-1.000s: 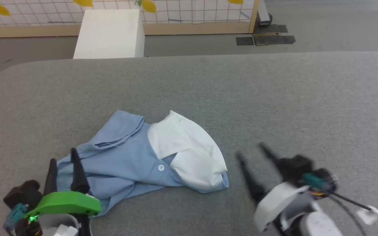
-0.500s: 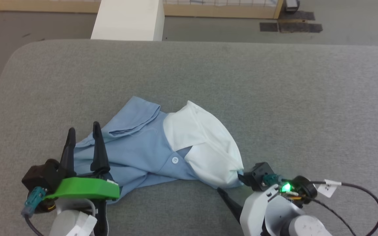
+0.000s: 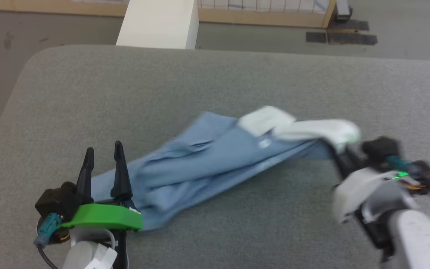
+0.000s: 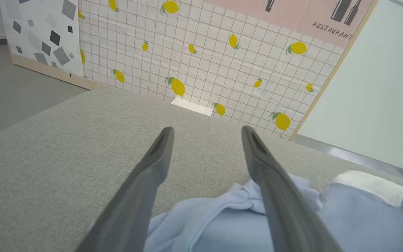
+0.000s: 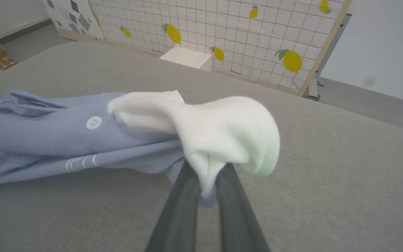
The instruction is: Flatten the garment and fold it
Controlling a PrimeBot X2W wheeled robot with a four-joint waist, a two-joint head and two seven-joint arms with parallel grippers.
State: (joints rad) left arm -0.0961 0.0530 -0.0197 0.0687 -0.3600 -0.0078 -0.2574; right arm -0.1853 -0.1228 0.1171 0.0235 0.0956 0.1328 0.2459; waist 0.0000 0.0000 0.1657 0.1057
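The garment [image 3: 215, 157] is a light blue shirt with a white collar part [image 3: 312, 129] and a small white button [image 5: 93, 123]. It lies stretched in a long band across the grey cushion. My right gripper [image 3: 340, 153] is shut on its white end [image 5: 222, 136], lifting that end at the right. In the right wrist view the cloth is pinched between my two dark fingers [image 5: 180, 210]. My left gripper [image 3: 103, 157] stands open at the lower left, its fingers [image 4: 152, 168] over the shirt's blue near end [image 4: 222, 217], holding nothing.
The grey cushioned surface [image 3: 215, 82] has a rounded far-left corner and wide bare room behind and right of the shirt. A white box [image 3: 159, 22] stands on the floor beyond its far edge, before a lemon-patterned tiled wall [image 4: 205, 52].
My right gripper came to the shirt's white end, shut on it and pulled it up and to the right, stretching the shirt out. The head camera tilted down.
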